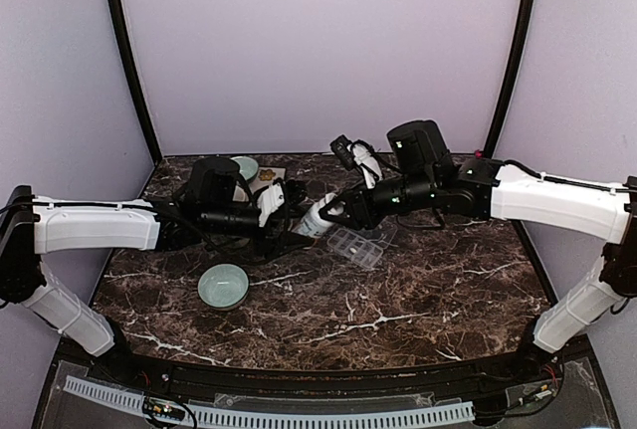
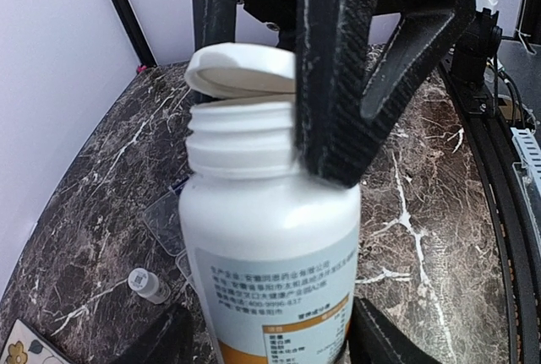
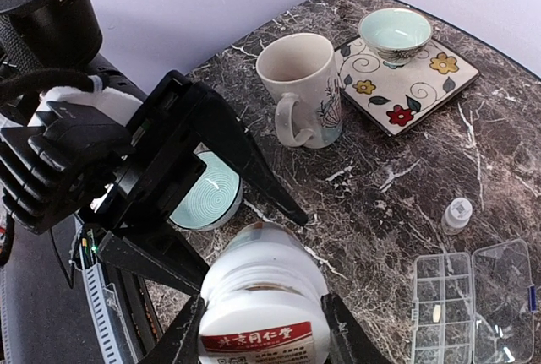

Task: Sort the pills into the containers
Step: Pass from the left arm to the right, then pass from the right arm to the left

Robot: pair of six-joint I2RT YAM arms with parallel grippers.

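Note:
A white pill bottle (image 2: 270, 246) hangs tilted between both grippers, above the table's middle (image 1: 318, 218). My right gripper (image 3: 260, 334) is shut on its white cap (image 3: 270, 330), which sits tilted over the threaded neck (image 2: 241, 132). My left gripper (image 2: 266, 334) stands open around the bottle's body, with one finger against its side and the other a little apart. The clear container (image 3: 469, 296) lies open on the table just beyond the bottle (image 1: 356, 246). A small pale piece (image 3: 437, 314) lies in one compartment. Other pills are hidden.
A pale green bowl (image 1: 223, 286) sits near the left arm. A mug (image 3: 300, 85) stands beside a flowered plate (image 3: 423, 85) holding a second green bowl (image 3: 395, 30). A small white-capped vial (image 3: 457, 214) stands near the container.

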